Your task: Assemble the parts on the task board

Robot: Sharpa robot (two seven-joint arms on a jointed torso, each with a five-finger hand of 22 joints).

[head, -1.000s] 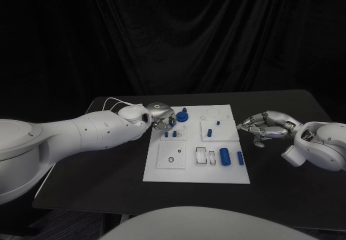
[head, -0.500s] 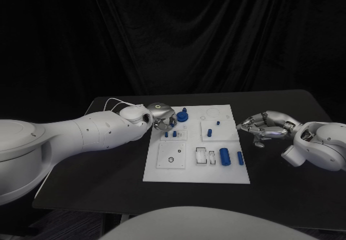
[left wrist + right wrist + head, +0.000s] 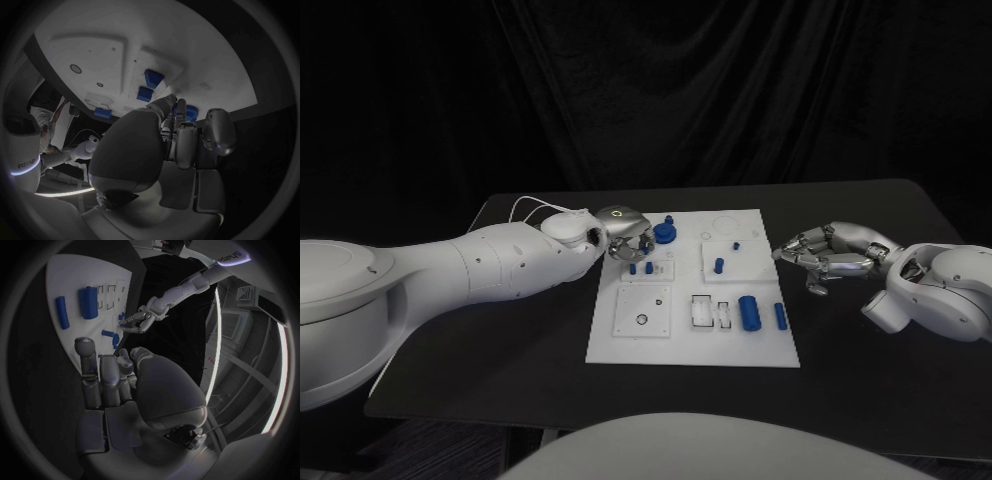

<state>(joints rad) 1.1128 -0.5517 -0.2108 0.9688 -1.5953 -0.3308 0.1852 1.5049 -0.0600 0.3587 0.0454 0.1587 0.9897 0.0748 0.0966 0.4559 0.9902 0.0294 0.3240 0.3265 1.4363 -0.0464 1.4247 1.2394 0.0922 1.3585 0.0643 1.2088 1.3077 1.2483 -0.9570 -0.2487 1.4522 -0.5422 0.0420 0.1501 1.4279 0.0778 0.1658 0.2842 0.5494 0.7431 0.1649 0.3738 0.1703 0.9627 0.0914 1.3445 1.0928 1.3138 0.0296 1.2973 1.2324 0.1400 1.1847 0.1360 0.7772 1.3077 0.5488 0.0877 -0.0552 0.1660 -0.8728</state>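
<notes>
obstacle: left hand (image 3: pixel 626 233) over task board (image 3: pixel 695 340) far-left corner | free: table (image 3: pixel 502 340) beside board

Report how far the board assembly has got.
Some blue pegs already stand in the task board. The left hand is over the board's far corner, by a round blue part; I cannot tell whether it grips anything. The right hand waits off the board. Two blue cylinders lie loose, apparently unplaced.

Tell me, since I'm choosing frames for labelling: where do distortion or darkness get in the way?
Head view: the task board is evenly lit and its edges are straight, against a black backdrop. Left wrist view: the board's edges bow and the left hand hides part of it. Right wrist view: bright light strips glare beside the right hand.
</notes>
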